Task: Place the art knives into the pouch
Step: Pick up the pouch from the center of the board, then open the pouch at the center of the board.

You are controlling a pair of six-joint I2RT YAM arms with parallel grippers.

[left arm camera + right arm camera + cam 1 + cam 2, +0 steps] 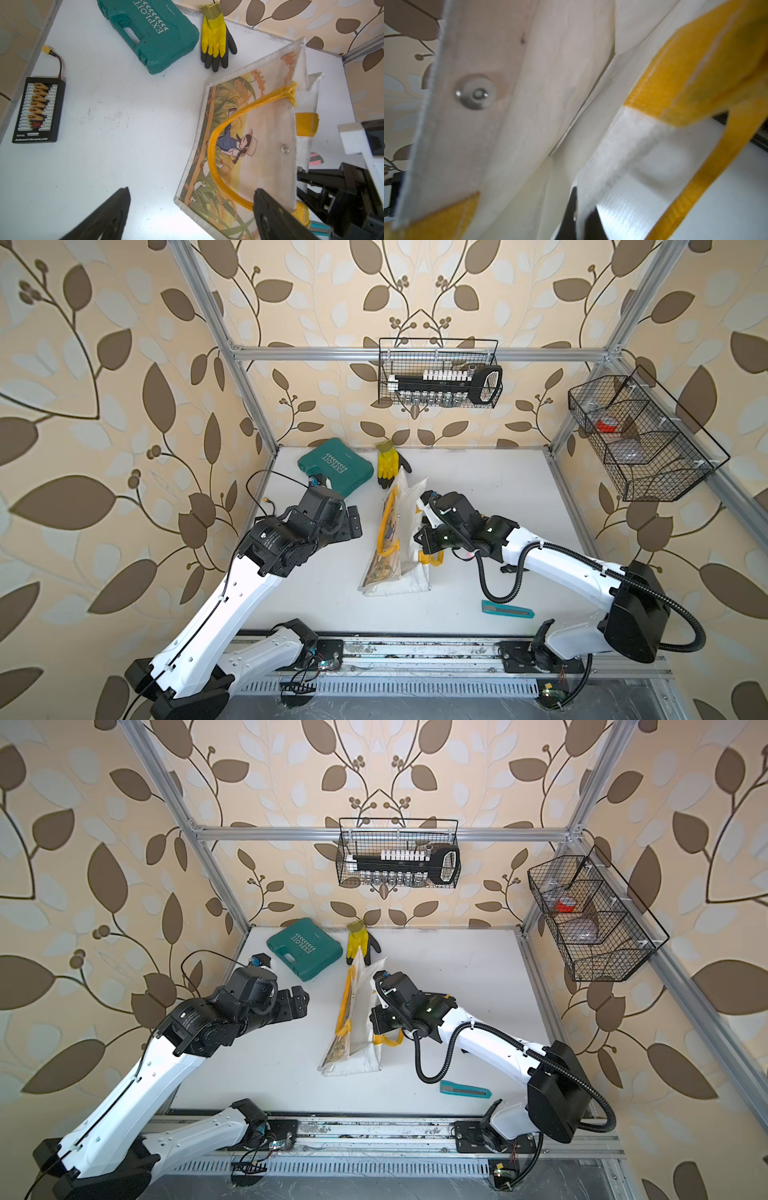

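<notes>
- Nearest the front edge, the art knife [507,611] [465,1089], teal with a grey slider, is lying flat on the white table [478,489], beside the right arm's forearm, well apart from the pouch and touched by neither gripper.
- Past it, mid-table, the pouch [405,578] [357,1065] is resting with its printed panel facing the left arm and its mouth turned toward the right arm.
- The right gripper [419,538] [300,177] is pinching the pouch's rim, jaws together on the white edge band. The right wrist view is showing that band running into the black finger [576,214].
- In that same view the mouth is gaping, with a metal snap [475,93] on the opposite panel.
- The left gripper [355,522] [299,1004] is hovering just beside the printed panel, jaws wide apart and holding nothing. In both top views a gap is showing between it and the yellow handle [384,522].
- Farther back, a black connector board [38,110] is sitting near the table's left edge.
- A green tool case [334,466] and a yellow-and-black glove [390,466] are lying side by side along the back edge.
- Farthest, 2 wire baskets are hanging on the frame: 1 on the back rail [415,360] holding a socket rack [440,383], 1 on the right side [665,472].
</notes>
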